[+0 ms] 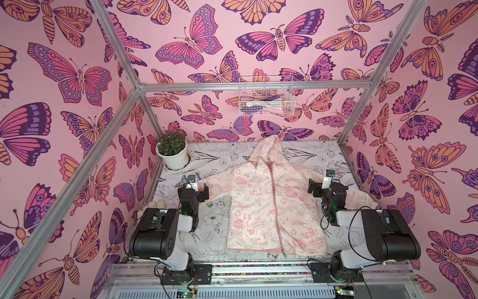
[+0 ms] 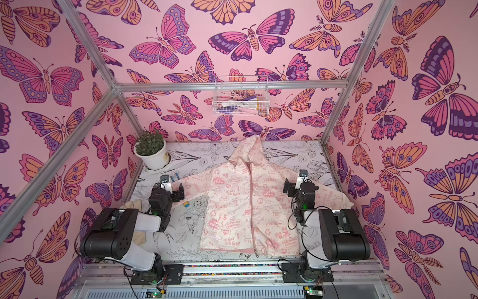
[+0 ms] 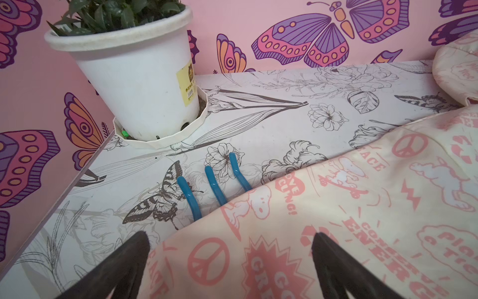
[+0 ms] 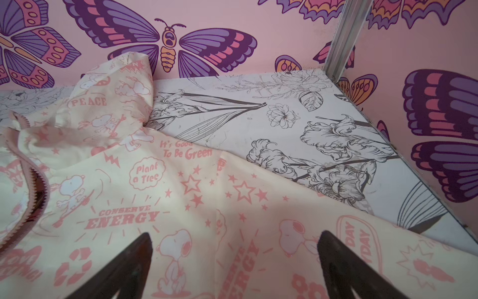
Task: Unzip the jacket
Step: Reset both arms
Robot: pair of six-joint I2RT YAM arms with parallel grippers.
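This is a small robot test booth. Metal bars (image 1: pixel 207 87) frame pink walls (image 1: pixel 232 28) full of butterflies, and the left robot arm (image 1: pixel 155 233) and the right robot arm (image 1: pixel 388 233) sit on a rail (image 1: pixel 258 271) at the front of a counter (image 1: pixel 214 152) with drawn flowers. A wire basket (image 1: pixel 266 95) hangs on the back wall.
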